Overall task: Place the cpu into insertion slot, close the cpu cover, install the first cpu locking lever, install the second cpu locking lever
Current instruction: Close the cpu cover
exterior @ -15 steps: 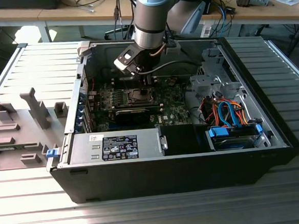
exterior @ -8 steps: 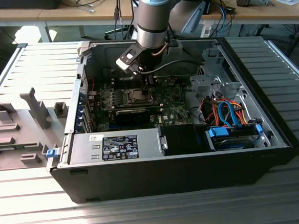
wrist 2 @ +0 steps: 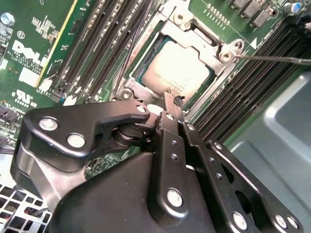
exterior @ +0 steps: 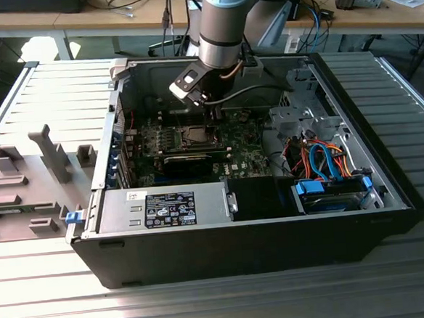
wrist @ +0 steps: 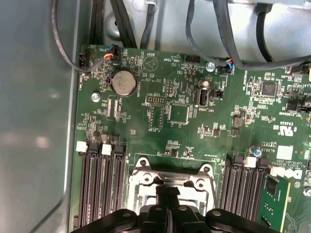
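Note:
The cpu lies flat in the motherboard's socket, its silver top showing. The cpu cover is down around it as a silvery frame, also seen as the cpu cover in the first wrist view. A thin metal locking lever sticks out sideways past one corner of the socket. My gripper is shut, its two black fingers pressed together with the tips at the cover's near edge. In the exterior view the gripper hangs inside the open computer case just above the socket.
Black memory slots flank the socket on both sides. Cables run along the case wall beyond the board. The case holds a power supply and a drive bay with orange and blue cables. A grey fixture tray lies at the exterior view's left.

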### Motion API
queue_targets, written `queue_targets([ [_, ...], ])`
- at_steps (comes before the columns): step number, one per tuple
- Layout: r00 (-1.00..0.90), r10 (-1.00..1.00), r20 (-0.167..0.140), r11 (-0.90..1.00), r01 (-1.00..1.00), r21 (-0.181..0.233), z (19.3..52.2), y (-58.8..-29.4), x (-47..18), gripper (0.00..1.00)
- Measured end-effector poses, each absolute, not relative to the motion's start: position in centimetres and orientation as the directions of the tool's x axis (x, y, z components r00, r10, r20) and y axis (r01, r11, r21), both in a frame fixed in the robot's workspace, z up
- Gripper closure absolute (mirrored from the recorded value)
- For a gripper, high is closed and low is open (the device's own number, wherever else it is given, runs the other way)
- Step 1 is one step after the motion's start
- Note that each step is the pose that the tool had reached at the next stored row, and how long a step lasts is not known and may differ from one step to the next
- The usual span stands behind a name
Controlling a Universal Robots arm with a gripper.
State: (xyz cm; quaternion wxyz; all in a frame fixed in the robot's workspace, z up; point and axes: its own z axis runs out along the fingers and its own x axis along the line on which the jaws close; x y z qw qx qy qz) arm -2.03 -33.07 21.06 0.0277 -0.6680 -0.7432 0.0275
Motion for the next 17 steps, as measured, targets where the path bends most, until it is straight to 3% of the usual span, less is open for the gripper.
queue_targets([
  [17,-0.106,0.994,0.005,0.106,0.991,-0.079,21.73,-33.06,-1.39,0.89],
])
